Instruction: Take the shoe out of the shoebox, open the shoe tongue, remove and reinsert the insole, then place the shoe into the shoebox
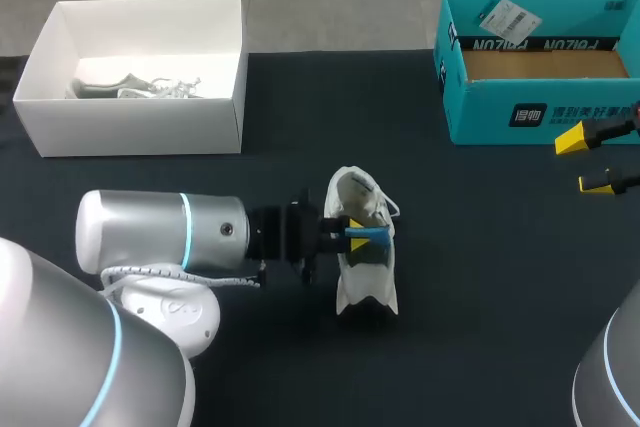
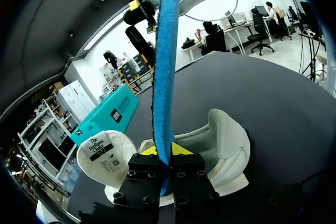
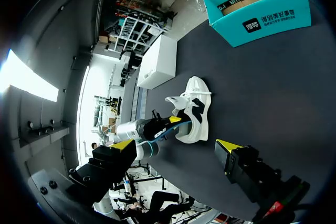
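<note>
Left claw (image 1: 357, 233) clamped on blue insole (image 1: 374, 233) over white shoe (image 1: 365, 287), mid worktop (image 1: 480, 277). Right claw (image 1: 582, 161) gaping, empty, 5 o'clock of teal shoebox (image 1: 500, 115).

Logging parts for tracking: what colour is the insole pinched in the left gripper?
Bright blue insole, clearest in the left wrist view, held by the left gripper.

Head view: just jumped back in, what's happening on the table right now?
The left gripper is shut on the blue insole, holding it at the opening of the white shoe in the middle of the table. Whether the insole is going in or coming out cannot be told. The right gripper is open and holds nothing, beside the teal shoebox. A second shoe lies in the white box.
</note>
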